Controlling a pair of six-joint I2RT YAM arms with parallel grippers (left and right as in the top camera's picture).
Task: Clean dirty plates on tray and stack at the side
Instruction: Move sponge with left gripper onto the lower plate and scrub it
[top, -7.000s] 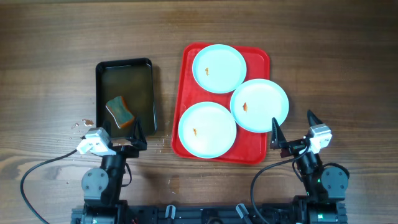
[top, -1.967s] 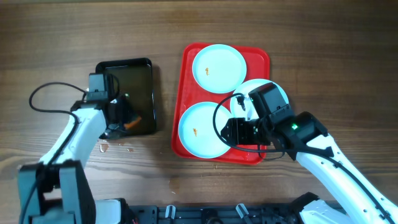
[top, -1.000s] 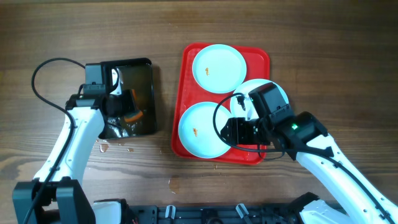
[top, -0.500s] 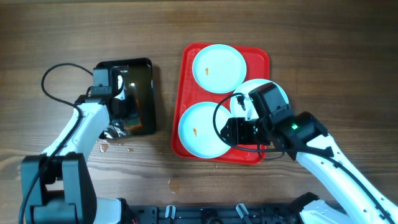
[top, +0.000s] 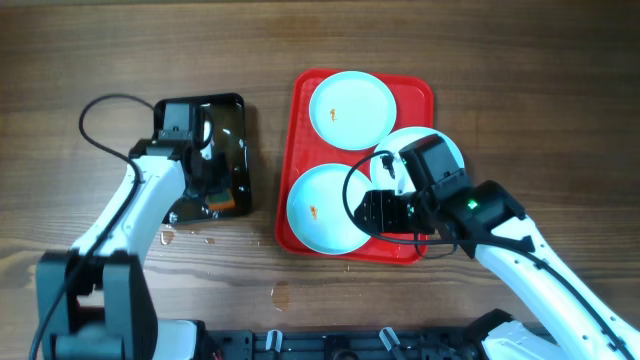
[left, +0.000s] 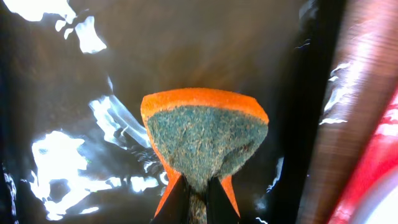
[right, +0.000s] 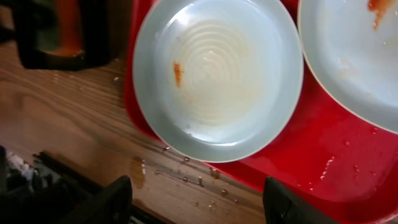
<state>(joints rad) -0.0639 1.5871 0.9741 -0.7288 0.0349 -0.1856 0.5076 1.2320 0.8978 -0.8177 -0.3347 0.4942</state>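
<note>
Three pale blue plates lie on the red tray: a far plate, a right plate partly under my right arm, and a near plate with an orange smear. My right gripper hovers open over the tray's near edge, its fingers wide apart and holding nothing. In the overhead view the right gripper sits between the near and right plates. My left gripper is shut on the orange and green sponge above the black tray.
The black tray holds dark, glinting water. Water drops spot the wood in front of it, and more drops lie by the red tray's near edge. Bare wood tabletop lies right of the red tray.
My left arm has moved forward and down over the black tray, closing its gripper on the sponge. The right arm has moved left and down, over the plates.
</note>
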